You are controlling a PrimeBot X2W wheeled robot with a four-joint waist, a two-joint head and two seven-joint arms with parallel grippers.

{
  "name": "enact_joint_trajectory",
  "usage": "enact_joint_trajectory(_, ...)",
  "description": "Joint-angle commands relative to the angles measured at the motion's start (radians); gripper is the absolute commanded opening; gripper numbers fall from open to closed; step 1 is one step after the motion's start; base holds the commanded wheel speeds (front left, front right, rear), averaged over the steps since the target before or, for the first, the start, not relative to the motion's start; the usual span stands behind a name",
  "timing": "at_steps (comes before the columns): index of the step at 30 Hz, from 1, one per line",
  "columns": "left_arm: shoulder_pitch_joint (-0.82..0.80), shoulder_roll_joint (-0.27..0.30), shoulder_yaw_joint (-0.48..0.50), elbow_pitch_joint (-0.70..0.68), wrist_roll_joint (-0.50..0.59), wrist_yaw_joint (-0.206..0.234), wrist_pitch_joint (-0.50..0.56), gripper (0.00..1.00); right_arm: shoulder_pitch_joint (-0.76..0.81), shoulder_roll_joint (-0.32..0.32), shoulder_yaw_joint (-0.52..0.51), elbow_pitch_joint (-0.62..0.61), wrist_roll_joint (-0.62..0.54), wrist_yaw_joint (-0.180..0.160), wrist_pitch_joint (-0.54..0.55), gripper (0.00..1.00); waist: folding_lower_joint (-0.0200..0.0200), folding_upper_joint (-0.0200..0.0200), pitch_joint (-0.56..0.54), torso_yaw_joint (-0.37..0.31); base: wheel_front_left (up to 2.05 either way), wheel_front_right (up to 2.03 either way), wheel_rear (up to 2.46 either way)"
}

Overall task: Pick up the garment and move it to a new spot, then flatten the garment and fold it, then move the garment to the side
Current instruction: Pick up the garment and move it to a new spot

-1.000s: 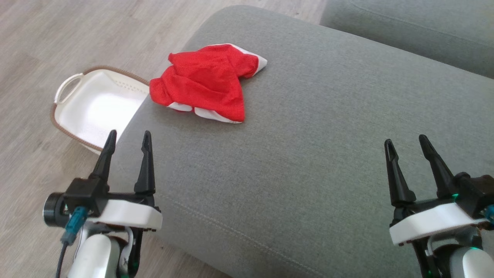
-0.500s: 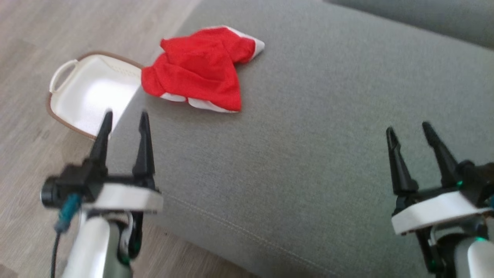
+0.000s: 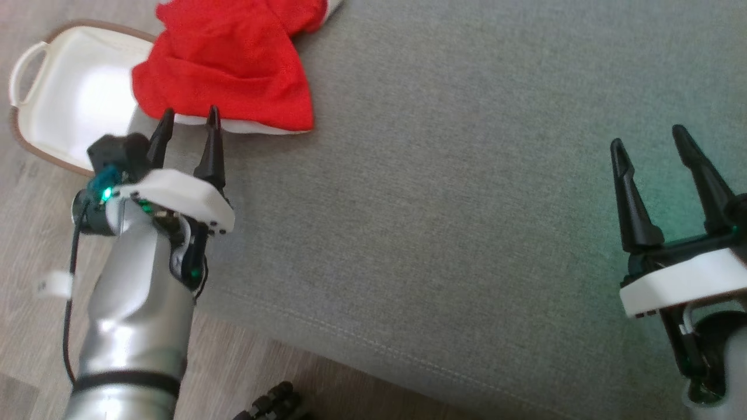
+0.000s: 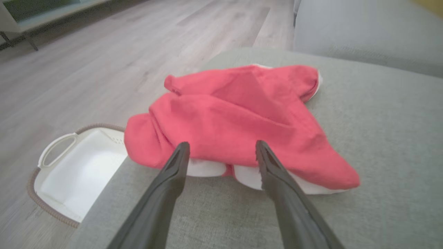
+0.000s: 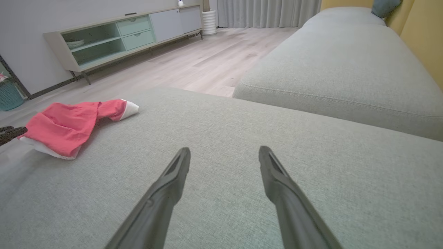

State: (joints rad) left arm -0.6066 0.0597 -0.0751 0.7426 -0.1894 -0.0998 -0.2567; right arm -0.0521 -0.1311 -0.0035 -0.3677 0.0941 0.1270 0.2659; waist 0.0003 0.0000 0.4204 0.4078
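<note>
The garment (image 3: pixel 233 64) is a crumpled red piece with white trim, lying on the grey sofa cushion (image 3: pixel 467 204) near its far left corner. My left gripper (image 3: pixel 188 116) is open, fingertips just short of the garment's (image 4: pixel 235 128) near white hem, nothing between them. In the left wrist view the left gripper (image 4: pixel 221 147) frames that hem. My right gripper (image 3: pixel 648 137) stands open over bare cushion far to the right, well away from the cloth. From the right wrist, the right gripper (image 5: pixel 224 152) points across the cushion (image 5: pixel 242 166), and the garment (image 5: pixel 69 124) lies far left.
A white basket (image 3: pixel 64 99) with a brown rim and handle sits on the wood floor beside the cushion's left edge, next to the garment. A second grey cushion (image 5: pixel 346 69) lies beyond a gap. A low sideboard (image 5: pixel 121 38) stands along the far wall.
The head camera has tipped down and forward, shifting the whole picture. My left arm has reached forward, bringing its open fingers up to the garment's near hem. The right gripper has stayed open.
</note>
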Motion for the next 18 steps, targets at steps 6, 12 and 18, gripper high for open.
enact_joint_trajectory(6, -0.158, 0.070, 0.028, 0.215, -0.028, -0.020, -0.005, 1.00, -0.037, -0.011, 0.036, -0.044, 0.001, 0.004, 0.006, 1.00, -0.0003, 0.0000, 0.037, -0.029, 0.00, 0.00, 0.00)
enact_joint_trajectory(12, -0.263, 0.092, 0.017, 0.411, -0.064, -0.028, 0.040, 1.00, -0.046, -0.005, 0.039, -0.031, 0.011, 0.004, 0.005, 1.00, -0.0003, 0.0000, 0.050, -0.051, 0.00, 0.00, 0.00)
enact_joint_trajectory(18, -0.308, 0.120, -0.016, 0.445, -0.076, -0.030, 0.008, 0.00, -0.049, 0.005, 0.029, -0.018, 0.018, 0.004, -0.010, 1.00, -0.0003, 0.0000, 0.035, -0.061, 0.00, 0.00, 0.00)
